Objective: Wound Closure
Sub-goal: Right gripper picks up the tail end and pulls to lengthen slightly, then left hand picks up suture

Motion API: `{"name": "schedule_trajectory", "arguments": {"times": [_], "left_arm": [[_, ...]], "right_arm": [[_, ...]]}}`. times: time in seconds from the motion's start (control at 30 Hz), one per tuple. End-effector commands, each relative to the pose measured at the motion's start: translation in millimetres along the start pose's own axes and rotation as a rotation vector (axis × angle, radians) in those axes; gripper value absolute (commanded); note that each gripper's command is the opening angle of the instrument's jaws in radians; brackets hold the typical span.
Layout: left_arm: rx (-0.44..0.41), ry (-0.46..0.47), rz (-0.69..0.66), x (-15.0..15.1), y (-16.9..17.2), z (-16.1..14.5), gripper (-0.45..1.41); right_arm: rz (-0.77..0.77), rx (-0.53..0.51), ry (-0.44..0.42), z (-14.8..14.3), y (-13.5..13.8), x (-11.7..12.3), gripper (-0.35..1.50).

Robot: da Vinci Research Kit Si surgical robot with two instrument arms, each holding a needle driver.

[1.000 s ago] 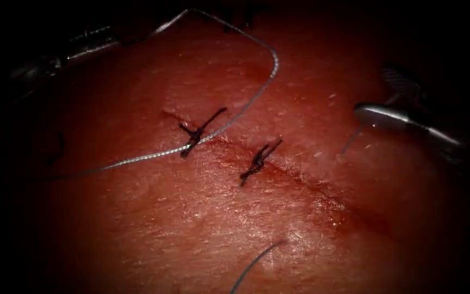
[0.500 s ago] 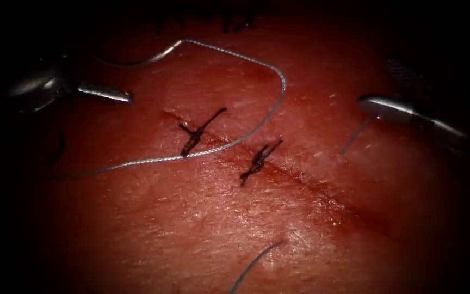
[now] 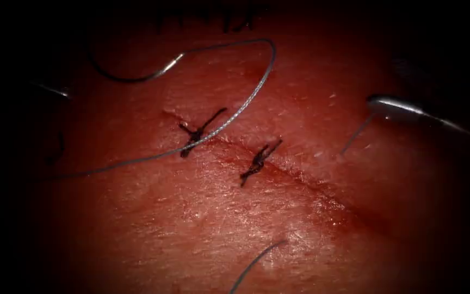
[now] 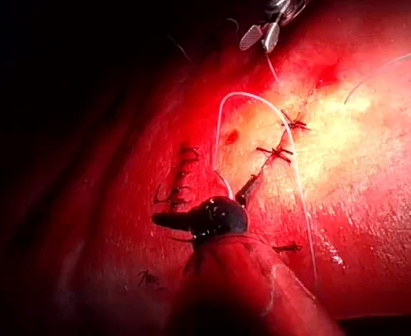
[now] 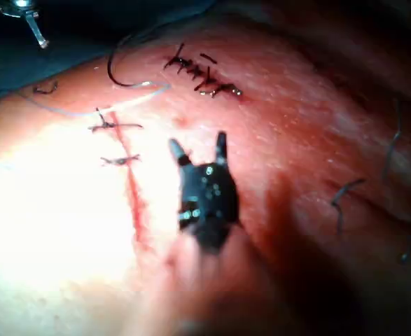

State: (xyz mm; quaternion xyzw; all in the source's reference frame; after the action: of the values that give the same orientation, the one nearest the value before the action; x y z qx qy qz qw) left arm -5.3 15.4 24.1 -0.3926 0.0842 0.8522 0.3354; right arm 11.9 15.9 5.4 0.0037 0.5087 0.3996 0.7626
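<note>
The curved needle (image 3: pixel 129 75) lies free on the tissue (image 3: pixel 202 228), up and left of the cut (image 3: pixel 311 188), held by neither tool. Its thread (image 3: pixel 246 98) arcs from the needle's tail, crosses the upper stitch (image 3: pixel 198 132) and trails off left. A second stitch (image 3: pixel 259 160) sits lower on the cut. My left tool (image 4: pixel 209 203) has its jaws spread wide with nothing in them; its tip (image 3: pixel 53 90) shows at the far left. My right tool (image 5: pixel 198 143) is open and empty, right of the cut (image 3: pixel 395 106).
A short cut end of thread (image 3: pixel 354 136) lies beside the right tool, another (image 3: pixel 254 264) near the front. An older row of dark stitches (image 5: pixel 201 77) sits farther off. Red fluid wets the lower cut (image 3: pixel 333 209).
The left tool opened, let go of the needle's tail end and drew back to the left. The needle and its thread loop dropped onto the tissue. The right tool shifted slightly right.
</note>
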Motion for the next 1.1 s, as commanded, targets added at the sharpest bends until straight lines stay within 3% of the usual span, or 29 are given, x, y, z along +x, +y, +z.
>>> {"name": "schedule_trajectory", "arguments": {"times": [0.03, 0.13, 0.17, 0.2, 0.37, 0.47, 0.5, 0.7, 0.9, 1.1], "left_arm": [[0.016, -0.035, 0.020, -0.1, 0.2, 0.4, 1.40], [0.015, -0.065, 0.037, 0.0, 0.5, -0.1, 1.26], [-0.037, -0.045, 0.073, 0.2, 1.3, -0.3, 1.18], [-0.037, -0.045, 0.073, 0.2, 1.3, -0.3, 1.18], [-0.221, 0.122, 0.209, 1.6, 5.7, -0.4, 1.01], [-0.244, 0.232, 0.350, 3.7, 9.0, -0.7, 1.01], [-0.269, 0.308, 0.376, 5.1, 10.9, -1.2, 1.01], [-0.340, 0.447, 0.472, 8.8, 15.6, -2.6, 0.89], [-0.373, 0.512, 0.528, 10.5, 21.8, -3.3, 0.83], [-0.418, 0.511, 0.602, 9.8, 28.2, -2.9, 0.81]], "right_arm": [[0.001, 0.001, 0.000, 0.6, -0.3, -0.5, 1.48], [-0.017, 0.002, 0.004, 0.4, -0.3, -0.5, 1.48], [-0.046, 0.004, 0.005, 0.1, -0.4, -0.4, 1.48], [-0.046, 0.004, 0.005, 0.1, -0.4, -0.4, 1.48], [-0.082, 0.018, 0.000, -1.4, -0.7, 0.9, 1.45], [-0.083, 0.028, 0.003, -2.6, -0.8, 2.0, 1.43], [-0.083, 0.036, 0.006, -3.5, -0.9, 2.7, 1.40], [-0.086, 0.051, 0.009, -4.9, -1.5, 3.0, 1.35], [-0.098, 0.063, 0.022, -5.8, -3.0, 1.7, 1.28], [-0.110, 0.069, 0.030, -6.5, -3.5, 0.3, 1.28]]}}
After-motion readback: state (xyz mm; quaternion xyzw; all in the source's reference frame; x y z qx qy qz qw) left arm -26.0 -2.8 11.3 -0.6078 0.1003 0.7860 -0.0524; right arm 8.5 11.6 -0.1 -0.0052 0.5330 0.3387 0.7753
